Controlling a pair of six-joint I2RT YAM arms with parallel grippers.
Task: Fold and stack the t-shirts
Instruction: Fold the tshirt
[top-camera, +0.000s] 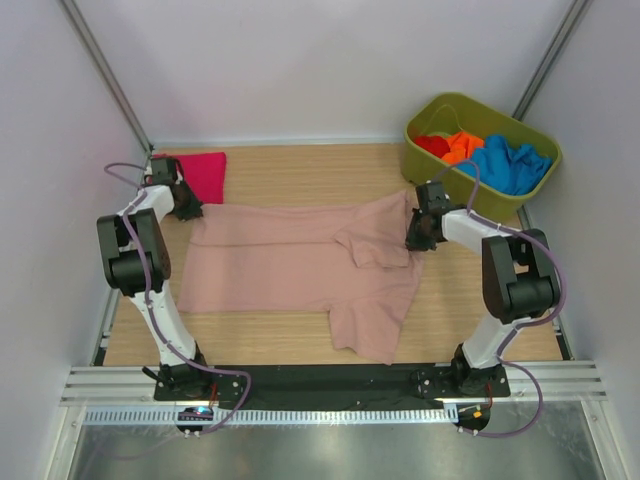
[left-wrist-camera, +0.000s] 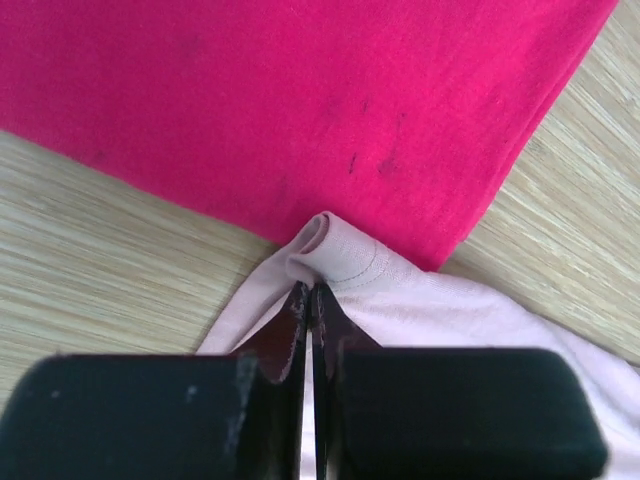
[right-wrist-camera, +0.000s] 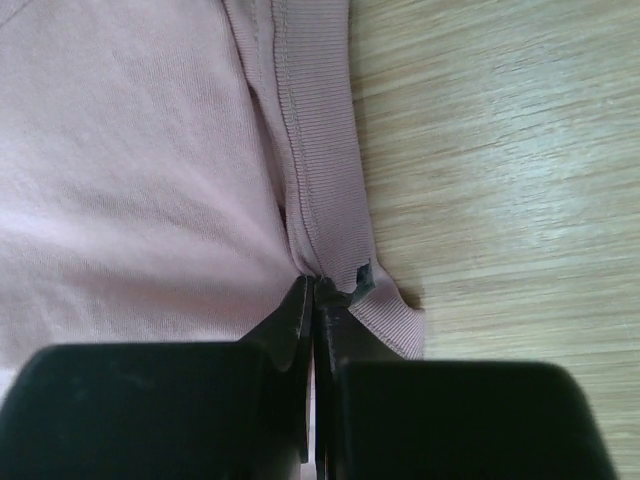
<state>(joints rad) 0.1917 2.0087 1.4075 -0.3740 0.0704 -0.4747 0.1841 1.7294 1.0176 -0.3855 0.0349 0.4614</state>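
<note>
The dusty-pink t-shirt (top-camera: 290, 265) lies spread out in the middle of the table (top-camera: 290, 180). The left gripper (left-wrist-camera: 309, 298) has its jaws pressed together on a pink corner, right beside the folded magenta t-shirt (left-wrist-camera: 280, 90) (upper left in the top view). The right gripper (right-wrist-camera: 316, 290) pinches a ribbed edge, maybe the collar. More t-shirts (top-camera: 480, 155) sit in the green tub (top-camera: 417, 158), upper right.

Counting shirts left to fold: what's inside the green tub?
Red cloth, orange cloth and blue cloth lie bunched in the tub. Whatever is beneath them is covered, so no count is possible.
</note>
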